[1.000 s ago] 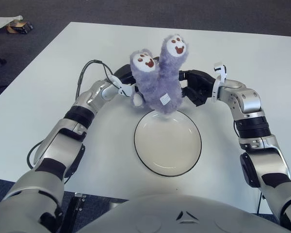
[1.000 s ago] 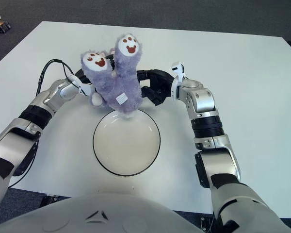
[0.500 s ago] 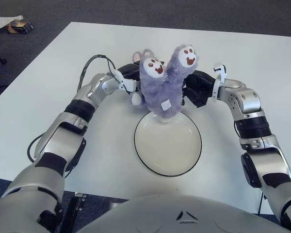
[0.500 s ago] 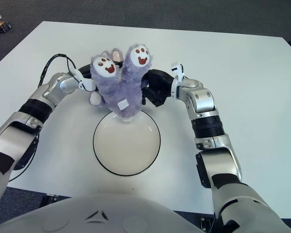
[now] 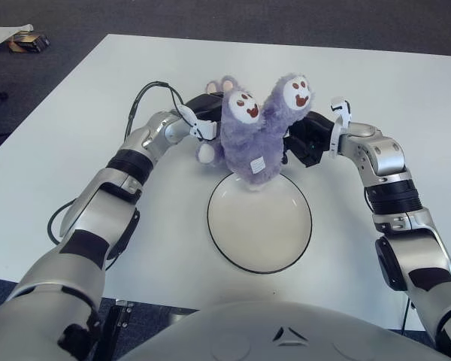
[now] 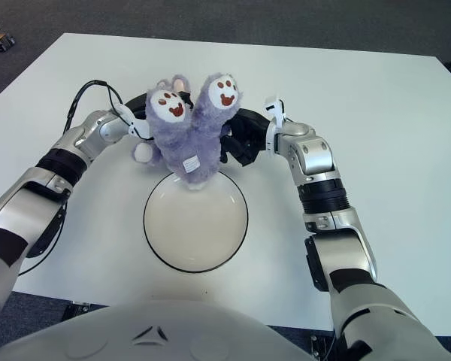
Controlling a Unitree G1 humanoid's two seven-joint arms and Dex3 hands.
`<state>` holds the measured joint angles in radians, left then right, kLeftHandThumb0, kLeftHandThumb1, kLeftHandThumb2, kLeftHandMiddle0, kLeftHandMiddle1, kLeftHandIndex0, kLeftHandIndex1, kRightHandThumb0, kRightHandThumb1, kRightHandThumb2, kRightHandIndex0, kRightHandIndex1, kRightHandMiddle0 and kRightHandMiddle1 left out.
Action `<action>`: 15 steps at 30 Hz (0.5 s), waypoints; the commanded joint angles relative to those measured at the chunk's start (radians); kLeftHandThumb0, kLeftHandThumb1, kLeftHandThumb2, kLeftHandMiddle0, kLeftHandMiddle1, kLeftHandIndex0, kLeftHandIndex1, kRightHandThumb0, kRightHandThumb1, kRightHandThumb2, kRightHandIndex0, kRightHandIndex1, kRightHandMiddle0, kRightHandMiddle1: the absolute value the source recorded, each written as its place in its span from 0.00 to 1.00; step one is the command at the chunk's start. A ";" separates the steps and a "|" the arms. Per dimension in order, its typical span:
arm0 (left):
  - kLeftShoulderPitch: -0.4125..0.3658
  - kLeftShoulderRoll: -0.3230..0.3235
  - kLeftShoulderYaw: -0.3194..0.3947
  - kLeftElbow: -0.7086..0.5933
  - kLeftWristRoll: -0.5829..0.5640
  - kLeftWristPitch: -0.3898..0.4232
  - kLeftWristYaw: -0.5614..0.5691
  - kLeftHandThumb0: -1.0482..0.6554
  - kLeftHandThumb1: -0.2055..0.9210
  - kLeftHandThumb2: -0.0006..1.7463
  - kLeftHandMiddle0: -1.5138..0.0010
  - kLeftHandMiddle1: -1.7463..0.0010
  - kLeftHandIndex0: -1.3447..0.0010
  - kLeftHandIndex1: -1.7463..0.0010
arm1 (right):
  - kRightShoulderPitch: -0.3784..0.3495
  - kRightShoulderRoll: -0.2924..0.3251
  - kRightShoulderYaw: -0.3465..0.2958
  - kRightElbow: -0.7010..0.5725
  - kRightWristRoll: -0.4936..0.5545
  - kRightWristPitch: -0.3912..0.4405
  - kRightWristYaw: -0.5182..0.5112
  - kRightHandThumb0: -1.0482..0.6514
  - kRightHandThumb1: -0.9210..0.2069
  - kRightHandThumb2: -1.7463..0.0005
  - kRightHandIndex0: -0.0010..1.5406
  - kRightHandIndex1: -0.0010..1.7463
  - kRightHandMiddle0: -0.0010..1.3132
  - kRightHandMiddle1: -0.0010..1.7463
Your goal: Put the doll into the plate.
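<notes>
Item one, the doll (image 5: 257,139): purple plush, feet uppermost, two pale soles with brown paw marks facing you, a small white label on its body. You have it held up off the surface (image 5: 75,128), its lower end hanging just over the far rim of the plate (image 5: 260,260), toward the surface's far edge. Whether it touches the rim cannot be told.

Item two, the plate: round, cream, dark-rimmed, lying flat near the middle of the near edge, with nothing in it.

Item three, your left hand (image 5: 204,124): pressed against the doll's left side, at the far side of the plate. Its fingers are closing on the plush, mostly hidden behind it.

Item four, your right hand (image 6: 241,140): dark, set against the doll's right side, directly opposite the left hand. Its fingers are wrapped into the fur, so the doll is between both hands.

Item five, a black cable (image 5: 141,98): loops above your left forearm, toward the surface's left edge.
</notes>
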<state>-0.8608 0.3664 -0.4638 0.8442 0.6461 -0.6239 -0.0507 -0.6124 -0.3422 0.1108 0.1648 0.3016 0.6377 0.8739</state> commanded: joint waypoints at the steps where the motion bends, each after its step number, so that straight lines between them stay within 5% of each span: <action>1: 0.006 -0.001 -0.023 0.027 0.057 0.020 0.085 0.32 0.42 0.78 0.29 0.00 0.53 0.00 | -0.012 -0.003 -0.013 0.012 0.015 0.009 -0.004 0.62 0.83 0.06 0.60 0.90 0.47 1.00; 8: 0.008 -0.017 -0.040 0.078 0.114 0.063 0.238 0.33 0.40 0.80 0.20 0.00 0.51 0.00 | -0.008 -0.005 -0.021 0.017 0.012 0.009 -0.018 0.62 0.83 0.04 0.58 0.95 0.48 1.00; 15: -0.003 -0.023 -0.061 0.133 0.136 0.045 0.323 0.34 0.44 0.77 0.18 0.00 0.53 0.00 | -0.003 0.001 -0.045 0.027 0.035 0.022 -0.027 0.62 0.84 0.07 0.63 0.84 0.49 1.00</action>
<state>-0.8621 0.3363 -0.5037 0.9374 0.7549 -0.5858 0.2510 -0.6123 -0.3395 0.0859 0.1802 0.3130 0.6450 0.8507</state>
